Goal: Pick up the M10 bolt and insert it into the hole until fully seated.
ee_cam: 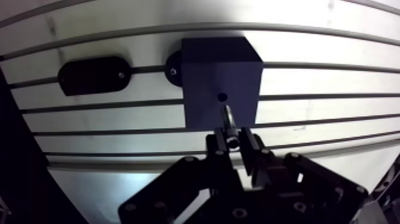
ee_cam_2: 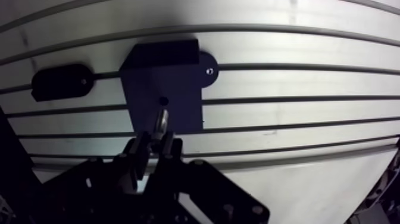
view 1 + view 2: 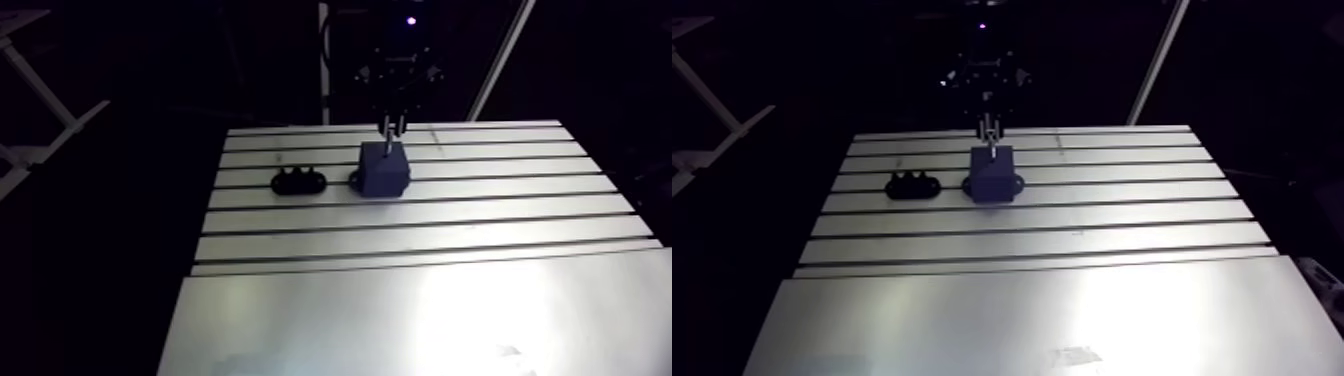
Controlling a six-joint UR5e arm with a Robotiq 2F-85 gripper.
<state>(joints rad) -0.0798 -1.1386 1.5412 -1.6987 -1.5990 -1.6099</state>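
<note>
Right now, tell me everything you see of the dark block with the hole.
The block is dark blue, matte, boxy, standing upright on the slotted table. Its top face has one small round hole. A rounded foot tab with a screw sticks out at its base. The bolt, gripped by the fingers, hangs short of that hole; contact cannot be told.

The table (image 3: 500,215) is pale silver, striped across with thin dark slots. Its smooth sheet (image 3: 300,320), in the lower half of the arm view, carries a white patch of glare. The block (image 3: 384,170), upper centre, is dark navy with a small black hole (image 1: 222,96). Left of it, the oval holder (image 3: 298,182) is black. The bolt (image 1: 228,116) is shiny grey metal, and the gripper (image 1: 233,142) is matte black.
</note>
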